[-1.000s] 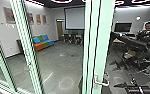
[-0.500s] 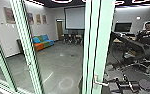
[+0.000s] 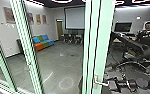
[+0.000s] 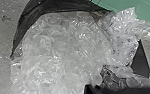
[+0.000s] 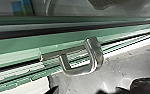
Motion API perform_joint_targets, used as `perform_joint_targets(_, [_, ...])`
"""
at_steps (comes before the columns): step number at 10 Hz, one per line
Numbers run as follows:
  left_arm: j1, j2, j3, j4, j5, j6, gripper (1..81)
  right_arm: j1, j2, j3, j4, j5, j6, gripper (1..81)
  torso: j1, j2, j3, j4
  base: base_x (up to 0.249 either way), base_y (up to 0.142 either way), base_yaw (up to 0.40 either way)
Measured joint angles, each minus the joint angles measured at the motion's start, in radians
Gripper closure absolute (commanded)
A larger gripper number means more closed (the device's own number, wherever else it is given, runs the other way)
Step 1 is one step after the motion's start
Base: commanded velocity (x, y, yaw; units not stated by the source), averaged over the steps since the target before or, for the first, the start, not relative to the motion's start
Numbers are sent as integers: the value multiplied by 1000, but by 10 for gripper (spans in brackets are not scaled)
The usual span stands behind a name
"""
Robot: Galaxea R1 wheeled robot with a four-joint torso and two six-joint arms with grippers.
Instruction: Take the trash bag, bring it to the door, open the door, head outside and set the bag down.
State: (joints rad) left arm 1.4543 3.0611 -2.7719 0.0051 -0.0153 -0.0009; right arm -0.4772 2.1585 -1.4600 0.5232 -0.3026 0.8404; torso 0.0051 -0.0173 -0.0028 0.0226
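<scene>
Gray floor [image 3: 56,62] lies open past the green door frame [image 3: 102,37]; right gripper [image 3: 110,83] near the handle [image 3: 97,81], left gripper [image 4: 89,88] by the trash bag [image 4: 58,50]. Open or closed, I can't tell for either.

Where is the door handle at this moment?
In the head view, the door handle is low and right of centre, on the pale green door frame, just left of the robot's right arm.

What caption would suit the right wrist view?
Curved metal door handle, seen up close against its green frame.
</scene>
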Motion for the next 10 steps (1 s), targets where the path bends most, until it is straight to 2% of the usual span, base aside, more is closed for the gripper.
perform_joint_targets(3, [0, 0, 0, -12, 0, 0, 811, 22, 53, -59, -9, -10, 73, 10, 0, 0, 0, 0, 0, 0, 0])
perform_joint_targets(4, [0, 0, 0, -16, 0, 0, 811, 20, 82, -82, -32, -32, 111, 10, 0, 0, 0, 0, 0, 0, 0])
perform_joint_targets(6, [0, -3, 0, -20, -1, 0, 811, 20, 130, -121, -136, -77, 230, 10, 0, 0, 0, 0, 0, 0, 0])
perform_joint_targets(7, [0, -3, 0, -20, -1, 0, 811, 20, 135, -123, -167, -85, 260, 10, 0, 0, 0, 0, 0, 0, 0])
perform_joint_targets(10, [0, -4, 0, -20, -1, 0, 811, 20, 154, -165, -181, -91, 267, 10, 1, 0, 0, 0, 0, 0, 0])
